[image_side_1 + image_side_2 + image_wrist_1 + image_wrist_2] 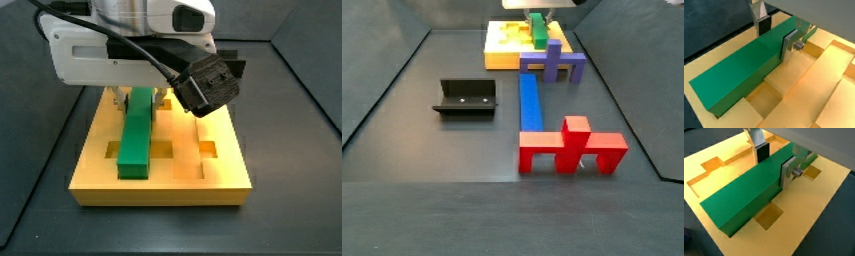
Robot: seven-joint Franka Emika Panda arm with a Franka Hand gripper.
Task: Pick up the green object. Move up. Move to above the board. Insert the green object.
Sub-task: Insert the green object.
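Green object [741,198] gripped over the board [824,213], lined up along it.

Silver fingers [789,44] of the end effector [775,35] clamp the bar near its middle, so about half its length reaches out on each side of the grasp over the orange-yellow slab. In a side view the bar [135,137] lies lengthwise on or just above the board [227,175]; whether it is seated in a groove cannot be told. Risk, as I judge it: even with the grasp near the centre, a free end could sag or twist, catch a groove edge or a square hole [769,217], and jam or slip in the pads. Most other pieces on the desk stand close together.
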